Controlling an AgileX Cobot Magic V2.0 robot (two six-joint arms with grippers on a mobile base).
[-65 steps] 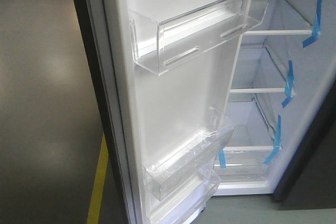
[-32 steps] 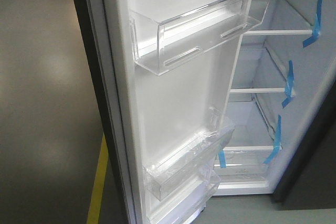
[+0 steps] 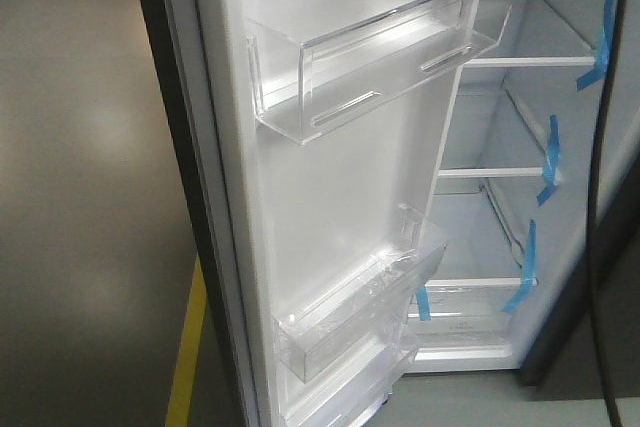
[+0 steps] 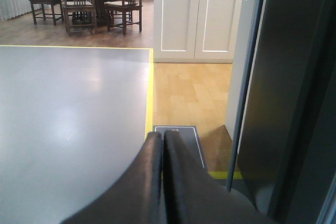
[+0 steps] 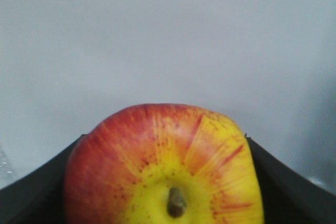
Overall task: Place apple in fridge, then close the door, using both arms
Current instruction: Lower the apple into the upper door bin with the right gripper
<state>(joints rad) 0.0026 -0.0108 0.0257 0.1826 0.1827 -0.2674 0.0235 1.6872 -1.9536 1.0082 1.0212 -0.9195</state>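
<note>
Between the right gripper's [image 5: 164, 142] black fingers [image 5: 291, 182] sits the apple [image 5: 157, 177], its yellow patch and short stem turned to the wrist camera. The jaws are spread only as wide as the fruit and pinch it at both sides. We judge this side-on hold is meant to let it be set on a shelf. Behind it is only a pale blank surface. Whether that is fridge lining we cannot tell, and the front view shows no apple on any shelf.

The fridge [image 3: 500, 207] stands open, its white shelves [image 3: 495, 172] bare, with blue tape [image 3: 548, 162] along its right inner wall. Left of the fridge cavity the door [image 3: 330, 197] is swung wide, white lining and clear bins [image 3: 380, 57] facing us, leaving room for an arm. A thin black cable [image 3: 598, 147] hangs before the fridge's right edge, so the right arm is likely on that side.

Left gripper [image 4: 161, 148]: fingers pressed together, nothing held. It sits outside the fridge door, the dark grey face just to its right, with grey floor [image 4: 68, 108] and a yellow line [image 4: 149, 93] beyond. We judge it is placed there to push the door shut afterwards.
</note>
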